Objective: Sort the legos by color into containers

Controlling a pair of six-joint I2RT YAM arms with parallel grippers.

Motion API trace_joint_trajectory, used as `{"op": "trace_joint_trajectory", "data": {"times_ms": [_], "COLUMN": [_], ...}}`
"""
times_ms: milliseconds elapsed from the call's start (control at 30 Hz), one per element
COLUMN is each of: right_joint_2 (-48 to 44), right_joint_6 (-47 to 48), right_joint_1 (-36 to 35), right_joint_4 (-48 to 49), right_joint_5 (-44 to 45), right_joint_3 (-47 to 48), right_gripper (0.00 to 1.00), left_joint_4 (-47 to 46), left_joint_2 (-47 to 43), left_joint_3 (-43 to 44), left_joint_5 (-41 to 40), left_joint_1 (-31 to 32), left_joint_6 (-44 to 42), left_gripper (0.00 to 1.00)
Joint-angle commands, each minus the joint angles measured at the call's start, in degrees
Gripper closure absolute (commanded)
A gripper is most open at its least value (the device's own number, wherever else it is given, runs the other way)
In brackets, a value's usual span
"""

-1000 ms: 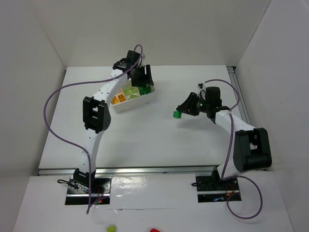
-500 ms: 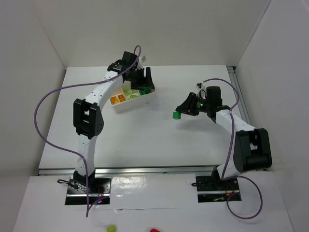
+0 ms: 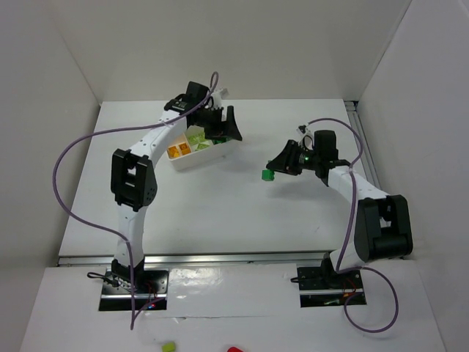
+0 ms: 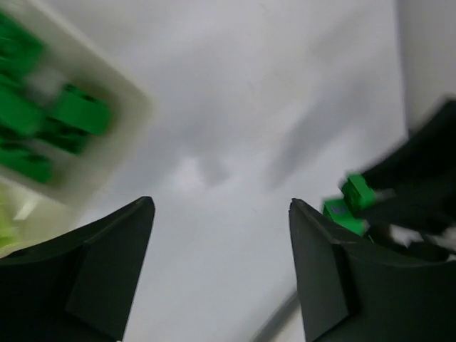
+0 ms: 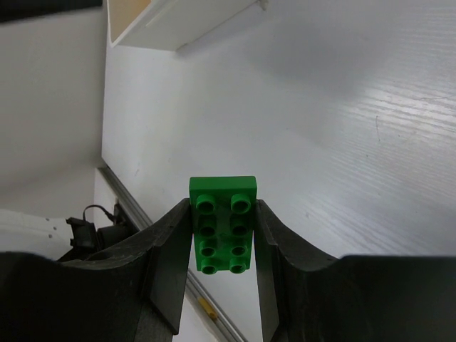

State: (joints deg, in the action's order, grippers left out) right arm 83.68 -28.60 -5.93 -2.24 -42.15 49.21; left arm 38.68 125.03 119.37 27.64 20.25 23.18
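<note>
The white tray [image 3: 202, 158] lies at the back left of the table, with orange bricks [image 3: 179, 151], lime bricks [image 3: 196, 137] and dark green bricks [image 3: 218, 138] each in a separate compartment. My left gripper [image 3: 229, 126] is open and empty, hovering just past the tray's dark green end. Its wrist view shows the open gripper [image 4: 221, 206], the tray corner [image 4: 132, 100] and the dark green bricks [image 4: 75, 114]. My right gripper [image 3: 272, 171] is shut on a dark green brick [image 3: 267, 174], held above the table to the right of the tray. The right wrist view shows the gripper [image 5: 223, 208] and brick [image 5: 222, 235] clamped by its sides.
White walls enclose the table on three sides. A metal rail [image 3: 190, 258] runs along the near edge. A lime piece [image 3: 168, 346] and a red piece [image 3: 234, 350] lie on the ledge in front of the arm bases. The tray's underside edge [image 5: 192, 18] shows in the right wrist view.
My left gripper has swung right, from over the tray's green compartment to just beyond the tray's end. My right gripper has stayed in place, holding the dark green brick.
</note>
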Motion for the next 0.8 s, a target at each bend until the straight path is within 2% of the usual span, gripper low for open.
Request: {"op": "trace_joint_trajectory", "data": {"times_ms": [0, 33, 133, 300, 600, 733, 767], "right_joint_2": [-3.25, -3.26, -3.26, -2.03, -1.33, -1.33, -1.33], "right_joint_6": [0.31, -0.92, -2.5, -6.02, -10.15, -10.16, -10.16], "right_joint_1": [1.45, 2.06, 2.07, 2.07, 2.07, 2.07, 2.07], "right_joint_4": [2.92, 4.34, 9.0, 14.52, 19.46, 18.85, 18.16], "right_joint_5": [-5.29, -8.44, -13.73, -17.61, -19.81, -19.81, -19.29], "right_joint_3": [2.29, 1.6, 1.59, 3.0, 2.47, 2.47, 2.47], "right_gripper": [0.9, 0.9, 0.9, 0.9, 0.9, 0.9, 0.9], "left_joint_4": [-5.61, -7.37, -17.65, -32.41, -36.22, -39.55, -40.08], "left_joint_2": [-5.58, -5.59, -7.07, -7.61, -4.63, -4.62, -4.62], "left_joint_3": [-7.12, -8.79, -16.17, -22.07, -21.37, -22.07, -22.08], "left_joint_5": [25.39, 35.8, 45.02, 50.4, 50.94, 51.46, 51.46], "left_joint_1": [0.58, 0.58, 2.41, 5.93, 10.42, 10.42, 10.42], "left_joint_6": [-3.32, -2.1, 3.25, 10.39, 14.0, 16.28, 16.28], "left_gripper": [0.11, 0.11, 0.11, 0.11, 0.17, 0.36, 0.45]}}
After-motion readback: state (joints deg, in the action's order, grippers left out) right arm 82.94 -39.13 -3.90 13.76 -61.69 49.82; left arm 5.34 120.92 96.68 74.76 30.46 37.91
